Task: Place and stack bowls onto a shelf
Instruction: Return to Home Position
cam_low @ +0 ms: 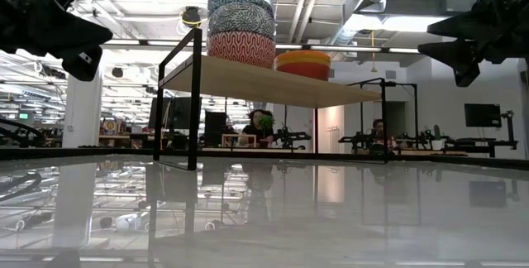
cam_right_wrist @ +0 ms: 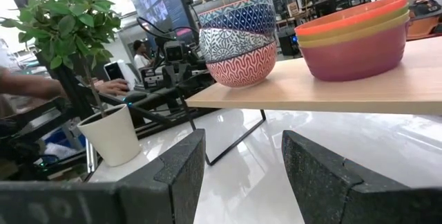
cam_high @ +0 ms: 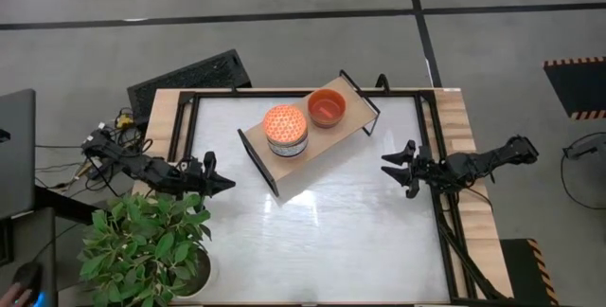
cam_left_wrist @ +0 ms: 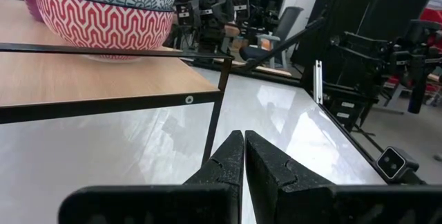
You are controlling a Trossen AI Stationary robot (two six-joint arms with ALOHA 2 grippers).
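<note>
The shelf [cam_high: 305,163] stands on the counter [cam_high: 331,241] in the upper middle of the high view, and its long axis runs diagonally from lower left to upper right. It carries the patterned stack [cam_high: 286,129] of bowls near the middle and the plain stack [cam_high: 327,108] just beside it, toward the upper right end. The left arm [cam_high: 151,168] comes from the left edge; its jaws are pressed together, empty, at the lower left of the shelf. The right arm [cam_high: 473,163] comes from the right; its jaws are apart, empty, facing the shelf. The shelf lies between both and touches neither. The patterned stack is nearer to the left jaws. I judge the stacking finished: each arm needs only to draw outward, away from the board.
</note>
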